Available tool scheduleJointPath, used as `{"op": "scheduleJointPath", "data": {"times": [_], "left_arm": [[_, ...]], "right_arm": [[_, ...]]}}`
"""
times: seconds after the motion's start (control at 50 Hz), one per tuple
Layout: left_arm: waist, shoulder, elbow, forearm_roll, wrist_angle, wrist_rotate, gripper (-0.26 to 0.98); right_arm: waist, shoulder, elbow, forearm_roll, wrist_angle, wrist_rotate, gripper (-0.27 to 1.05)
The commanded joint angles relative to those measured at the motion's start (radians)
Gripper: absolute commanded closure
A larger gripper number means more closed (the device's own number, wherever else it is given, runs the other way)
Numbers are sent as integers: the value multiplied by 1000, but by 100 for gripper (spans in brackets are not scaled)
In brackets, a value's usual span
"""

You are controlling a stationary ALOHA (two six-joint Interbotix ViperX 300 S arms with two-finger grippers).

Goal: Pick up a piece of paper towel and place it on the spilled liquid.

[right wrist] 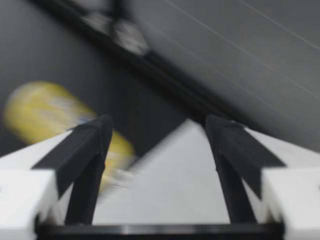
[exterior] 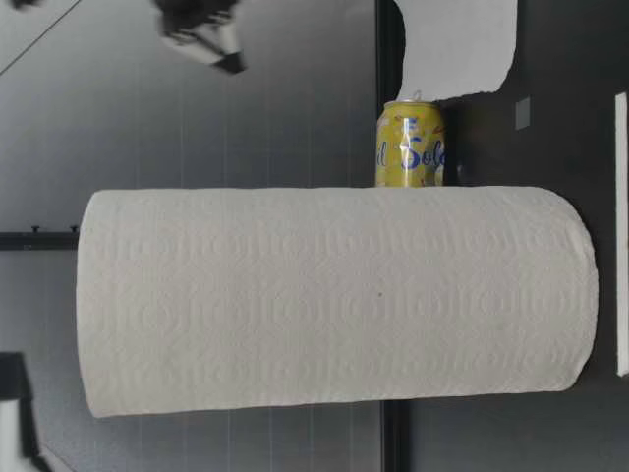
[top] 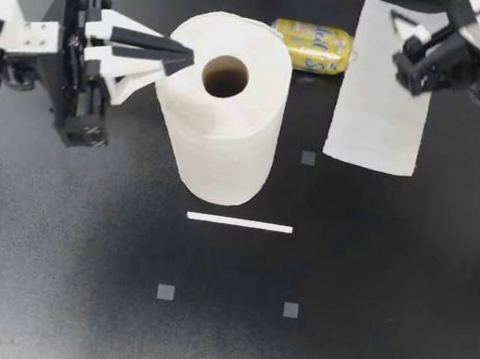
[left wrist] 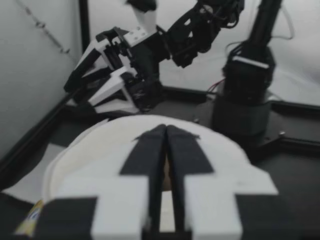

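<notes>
1. The black worktop (top: 68, 298) carries everything in view.
2. The paper towel roll (top: 222, 132) stands upright near the middle. In the low view the roll (exterior: 334, 300) is the nearest thing to that camera.
3. A torn paper towel sheet (top: 380, 101) lies flat on the far right part of the worktop, apart from the roll and just beside the can.
4. My left hand (top: 184, 57) sits over the roll's top rim. In the left wrist view its fingers (left wrist: 150, 150) are pressed together, and I can see nothing gripped between them.
5. My right hand (top: 404, 37) hangs above the far end of the sheet. The right wrist view shows its fingers (right wrist: 85, 150) spread wide, with the sheet (right wrist: 170, 190) below and between them (no hold on it).
6. A yellow can (top: 314, 46) lies on its side behind the roll, between the roll and the sheet.
7. A white strip (top: 239, 223) lies on the worktop just in front of the roll.
8. Small grey square markers (top: 166, 292) sit on the surface.
</notes>
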Motion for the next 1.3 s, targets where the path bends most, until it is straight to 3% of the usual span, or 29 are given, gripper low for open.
{"op": "scheduleJointPath", "data": {"times": [0.0, 0.34, 0.56, 0.72, 1.28], "left_arm": [[-23, -32, -8, 8, -5, 3, 58], [-103, -92, 12, 12, 43, 0, 58], [-138, -92, 6, 11, 51, -2, 58], [-141, -92, 6, 12, 52, -2, 58], [-141, -94, 17, 12, 40, 0, 58]], "right_arm": [[51, -72, -15, -2, -43, 3, 8], [267, -319, -20, -2, -382, 17, 31], [345, -325, -20, 2, -445, 49, 47], [387, -344, -21, 2, -445, 58, 55], [399, -357, -41, 0, -439, 60, 55]]}}
